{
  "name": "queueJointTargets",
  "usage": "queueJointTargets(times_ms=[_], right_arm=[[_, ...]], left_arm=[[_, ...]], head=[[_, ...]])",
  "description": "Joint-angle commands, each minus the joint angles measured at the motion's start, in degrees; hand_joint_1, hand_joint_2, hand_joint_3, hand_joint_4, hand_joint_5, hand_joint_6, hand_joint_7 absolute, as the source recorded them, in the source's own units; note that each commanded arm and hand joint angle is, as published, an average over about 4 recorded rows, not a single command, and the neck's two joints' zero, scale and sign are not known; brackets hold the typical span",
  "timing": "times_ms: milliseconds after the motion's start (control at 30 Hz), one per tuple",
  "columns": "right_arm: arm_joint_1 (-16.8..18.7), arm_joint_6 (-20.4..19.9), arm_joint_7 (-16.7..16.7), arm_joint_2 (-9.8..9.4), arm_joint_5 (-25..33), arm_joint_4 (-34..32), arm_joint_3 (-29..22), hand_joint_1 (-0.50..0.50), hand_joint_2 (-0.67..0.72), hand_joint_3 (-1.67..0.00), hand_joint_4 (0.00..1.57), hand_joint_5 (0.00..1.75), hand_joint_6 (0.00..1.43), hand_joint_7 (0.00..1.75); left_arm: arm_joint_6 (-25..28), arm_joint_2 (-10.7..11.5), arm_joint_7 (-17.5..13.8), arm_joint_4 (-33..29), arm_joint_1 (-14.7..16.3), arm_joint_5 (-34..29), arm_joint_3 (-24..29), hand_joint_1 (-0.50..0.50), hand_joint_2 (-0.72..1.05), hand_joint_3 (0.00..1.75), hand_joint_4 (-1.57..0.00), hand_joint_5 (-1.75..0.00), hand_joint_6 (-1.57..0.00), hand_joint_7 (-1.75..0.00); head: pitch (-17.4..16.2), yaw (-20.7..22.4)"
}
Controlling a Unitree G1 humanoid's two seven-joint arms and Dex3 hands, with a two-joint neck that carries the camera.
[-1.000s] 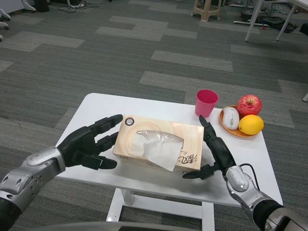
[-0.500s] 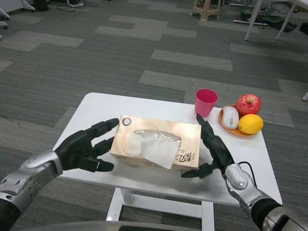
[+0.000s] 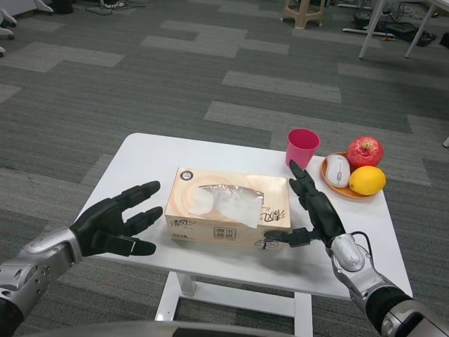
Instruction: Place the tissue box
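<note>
open office or lab, grey patterned carpet tiles (image 3: 280, 84), desk legs (image 3: 372, 28), floor cables (image 3: 105, 8), stool (image 3: 303, 12)

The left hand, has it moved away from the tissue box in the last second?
Yes. The left hand has drawn back toward the table's left edge, open and apart from the tissue box, which it touched before.

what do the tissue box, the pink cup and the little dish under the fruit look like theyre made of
Tissue box: printed cardboard with a slight sheen, sharp folded edges and a clear film slot.
Pink cup: probably matte plastic, thin even wall, uniform colour.
Dish: smooth orange, plastic or glazed ceramic; the picture leaves that open.
</note>
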Motion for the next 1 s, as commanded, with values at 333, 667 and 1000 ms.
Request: queueJointTargets(times_ms=[333, 667, 1000], right_arm=[[3.0, -0.87, 1.84, -1.2, 0.25, -0.74, -6.25, -0.25, -0.35, -0.48, 0.0, 0.0, 0.0, 0.0], [6.58, -1.03, 3.7, -1.94, 0.22, -6.15, -12.93, -0.21, -0.29, -0.48, 0.0, 0.0, 0.0, 0.0], [8.78, -0.98, 3.75, -2.69, 0.22, -15.07, -17.33, -0.21, -0.29, -0.48, 0.0, 0.0, 0.0, 0.0]], left_arm=[[-3.86, -0.6, 0.21, 4.13, -0.33, -2.6, 3.93, 0.5, 1.05, 0.26, 0.0, -0.1, 0.0, 0.0], [-6.48, -1.45, 0.38, 5.72, -0.88, -4.73, 7.63, 0.5, 1.05, 0.26, 0.0, -0.1, 0.0, 0.0], [-15.49, -3.3, 2.62, 6.2, -3.12, -5.88, 9.43, 0.5, 1.05, 0.26, 0.0, -0.1, 0.0, 0.0]], head=[[0.14, 0.2], [0.54, -0.12], [1.2, -0.6]])
